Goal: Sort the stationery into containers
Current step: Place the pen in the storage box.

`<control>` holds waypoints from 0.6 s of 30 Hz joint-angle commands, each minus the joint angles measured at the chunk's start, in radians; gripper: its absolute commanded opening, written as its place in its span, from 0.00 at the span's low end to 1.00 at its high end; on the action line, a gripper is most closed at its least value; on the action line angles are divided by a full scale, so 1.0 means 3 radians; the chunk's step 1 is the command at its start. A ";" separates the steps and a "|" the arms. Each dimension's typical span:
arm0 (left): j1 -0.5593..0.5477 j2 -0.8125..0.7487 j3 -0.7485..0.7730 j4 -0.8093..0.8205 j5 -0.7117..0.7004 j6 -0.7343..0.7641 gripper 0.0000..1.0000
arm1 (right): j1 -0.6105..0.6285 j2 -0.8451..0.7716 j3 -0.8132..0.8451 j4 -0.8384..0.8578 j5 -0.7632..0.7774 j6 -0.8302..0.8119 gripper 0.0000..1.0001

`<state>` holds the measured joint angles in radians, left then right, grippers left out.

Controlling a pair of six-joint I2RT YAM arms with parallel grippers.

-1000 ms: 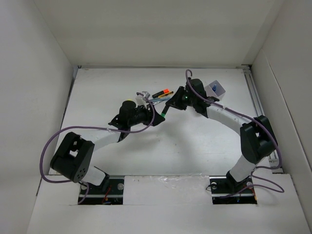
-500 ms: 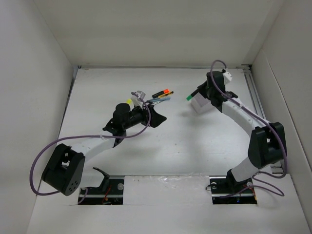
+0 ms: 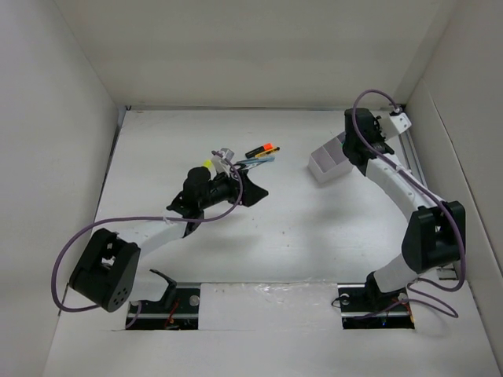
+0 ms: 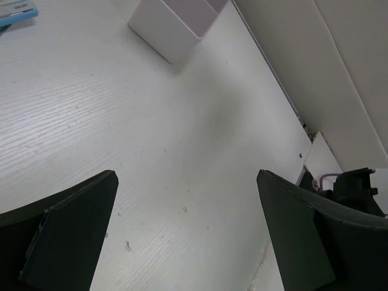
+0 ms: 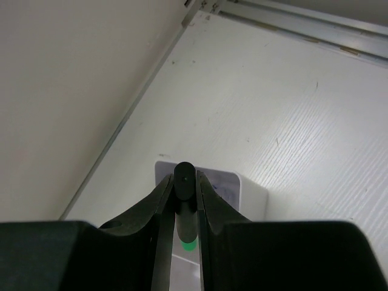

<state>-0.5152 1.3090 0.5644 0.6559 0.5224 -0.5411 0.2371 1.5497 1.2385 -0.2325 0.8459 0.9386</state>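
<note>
A black green-tipped pen [image 5: 185,218] is being held clamped in the right hand [image 5: 183,182] above the white box [image 5: 251,197], lowering and release into a compartment seemingly being required next, while the left hand [image 4: 188,230] is being held, fingers apart, near the remaining stationery [image 3: 250,157].

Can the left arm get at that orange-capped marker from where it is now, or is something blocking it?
Probably yes. The left claw is open and close to the orange-capped marker, with only the blue pens lying between; the right claw, gripping a black pen, is away over the white box.
</note>
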 commanded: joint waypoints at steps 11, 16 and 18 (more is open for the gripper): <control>0.0015 -0.0278 -0.0046 -0.0136 -0.0346 0.0014 1.00 | 0.0181 0.0224 0.0136 0.0018 0.0611 0.0082 0.03; 0.0015 -0.0309 -0.0046 -0.0136 -0.0346 0.0014 1.00 | 0.0294 0.0326 0.0136 -0.0018 0.0683 0.0082 0.03; 0.0015 -0.0309 -0.0046 -0.0136 -0.0346 0.0014 1.00 | 0.0294 0.0357 0.0136 -0.0018 0.0683 0.0082 0.03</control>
<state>-0.5152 1.2461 0.5621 0.5930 0.4210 -0.5407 0.3149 1.6520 1.2446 -0.2417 1.0027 0.9478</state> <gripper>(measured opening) 0.997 0.222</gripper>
